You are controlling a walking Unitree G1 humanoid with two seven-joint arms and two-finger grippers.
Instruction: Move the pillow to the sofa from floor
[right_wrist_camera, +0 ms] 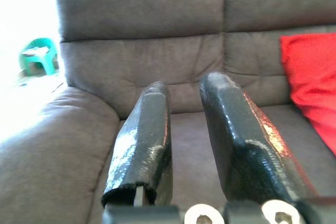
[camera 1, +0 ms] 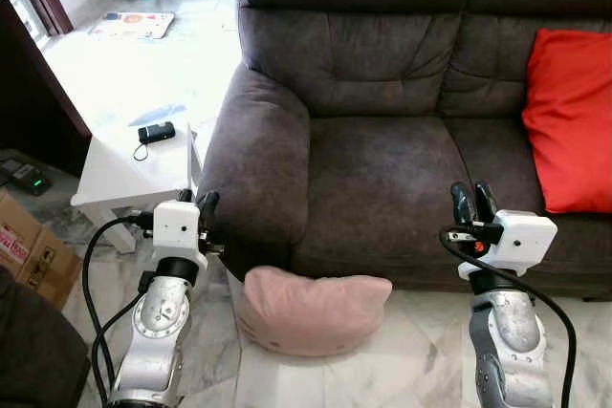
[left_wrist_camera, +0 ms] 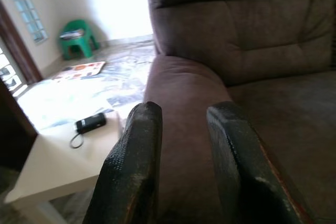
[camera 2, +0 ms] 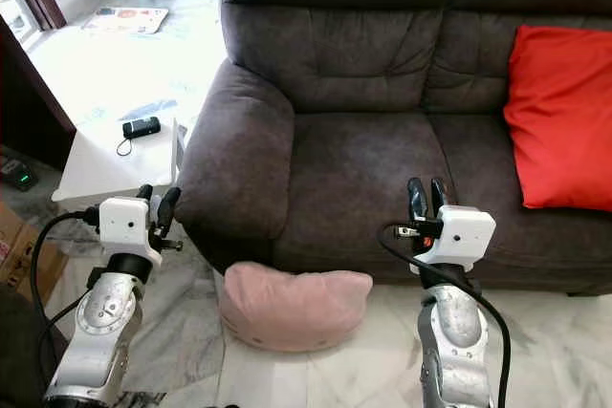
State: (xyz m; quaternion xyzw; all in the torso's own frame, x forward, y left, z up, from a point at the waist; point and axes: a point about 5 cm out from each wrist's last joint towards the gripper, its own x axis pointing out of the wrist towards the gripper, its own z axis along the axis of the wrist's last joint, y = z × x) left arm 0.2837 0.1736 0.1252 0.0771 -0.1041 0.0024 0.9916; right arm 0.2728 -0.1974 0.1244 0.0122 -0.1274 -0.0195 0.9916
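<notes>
Both my arms sit nearest the lens, raised and empty. Left gripper (camera 1: 204, 205) hovers beside the sofa (camera 1: 382, 169) armrest, fingers (left_wrist_camera: 131, 171) parted a little, grasping nothing. Pink pillow (camera 1: 311, 311) lies on the floor against the sofa's front base, below the seat, untouched. Right gripper (camera 1: 473, 201) hangs over the seat's front edge, fingers released likewise. Judgement: nothing done yet; reach down, grasp, lift, and place all remain.
</notes>
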